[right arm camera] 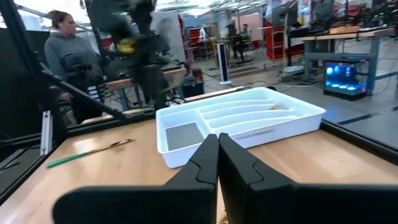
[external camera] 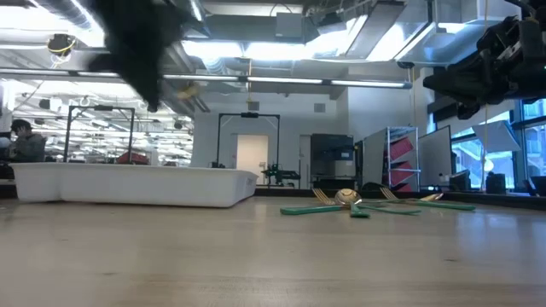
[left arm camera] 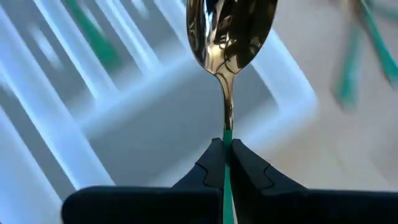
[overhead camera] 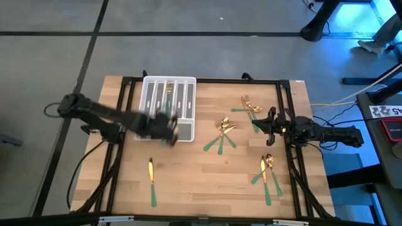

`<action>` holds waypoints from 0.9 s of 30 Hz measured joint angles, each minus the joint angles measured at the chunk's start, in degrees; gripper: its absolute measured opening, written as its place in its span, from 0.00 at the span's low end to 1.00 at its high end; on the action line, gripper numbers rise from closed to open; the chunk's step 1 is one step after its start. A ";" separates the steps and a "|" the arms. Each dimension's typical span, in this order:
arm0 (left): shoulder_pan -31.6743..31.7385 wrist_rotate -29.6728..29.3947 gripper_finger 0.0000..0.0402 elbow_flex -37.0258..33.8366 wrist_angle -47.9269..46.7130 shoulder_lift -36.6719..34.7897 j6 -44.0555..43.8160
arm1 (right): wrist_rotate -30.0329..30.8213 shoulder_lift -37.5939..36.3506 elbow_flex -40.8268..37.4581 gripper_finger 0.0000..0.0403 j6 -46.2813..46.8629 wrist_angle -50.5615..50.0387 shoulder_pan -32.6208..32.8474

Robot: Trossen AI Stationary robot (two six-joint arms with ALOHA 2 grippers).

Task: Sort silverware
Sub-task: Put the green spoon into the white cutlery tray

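Observation:
My left gripper (left arm camera: 225,144) is shut on a spoon (left arm camera: 230,37) with a gold bowl and a green handle. It hangs over the near end of the white compartmented tray (overhead camera: 156,94), and its arm (overhead camera: 164,129) is blurred in the high view. One green-handled piece (overhead camera: 168,94) lies in a long slot of the tray. More silverware lies flat on the wooden table: a single piece (overhead camera: 151,182) at the near left and three clusters (overhead camera: 223,133), (overhead camera: 251,108), (overhead camera: 269,172) on the right. My right gripper (right arm camera: 217,149) waits shut and level at the table's right edge (overhead camera: 271,122). My left gripper pinches the spoon between its two fingers at the top of the green handle (left arm camera: 226,138), just below the gold neck. The spoon runs across the fingers, and its bowl sticks out to the side of the fingertips. The fingers slant down from the table's left, and the spoon is lifted clear above the tray.
A black frame (overhead camera: 125,85) runs around the tabletop's edges. Bare wood lies between the tray and the right-hand clusters and across the near middle. A person (right arm camera: 62,53) sits beyond the table's left side.

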 joint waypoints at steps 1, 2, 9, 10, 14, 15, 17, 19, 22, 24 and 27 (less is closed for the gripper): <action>5.31 0.08 0.00 0.00 2.95 0.07 5.64 | 0.00 -0.02 0.00 0.02 0.02 0.00 0.00; 10.66 0.14 0.00 -0.08 7.05 0.09 10.64 | -0.03 0.00 0.02 0.02 0.03 0.00 0.02; 34.43 6.12 0.00 -1.60 28.52 3.26 25.93 | -1.11 0.00 0.01 0.02 1.50 0.00 0.02; 35.82 8.06 0.00 -1.60 28.92 4.32 26.08 | -1.11 -0.02 0.01 0.02 1.57 0.00 0.02; 35.77 9.50 0.00 -1.64 28.39 10.12 26.36 | -1.35 0.00 0.02 0.02 1.74 0.02 0.02; 35.35 9.81 0.00 -1.64 28.41 11.53 26.16 | -1.50 0.00 0.02 0.02 1.84 0.02 0.02; 34.82 10.06 0.00 -1.64 28.47 14.14 24.95 | -1.53 -0.01 0.00 0.02 2.42 -0.02 0.02; 35.02 9.92 0.00 -1.66 28.56 16.24 23.84 | -1.61 -0.02 0.02 0.02 3.61 -0.13 0.02; 35.55 9.52 0.00 -1.66 29.08 18.65 22.92 | -3.06 -0.02 0.00 0.02 4.88 -0.32 0.02; 35.85 10.21 0.00 -1.66 28.90 19.81 22.55 | -3.96 -0.01 0.00 0.02 4.92 -0.55 0.02; 36.11 11.51 0.04 -1.66 28.74 20.51 21.23 | -4.09 0.00 0.02 0.02 4.91 -0.61 0.00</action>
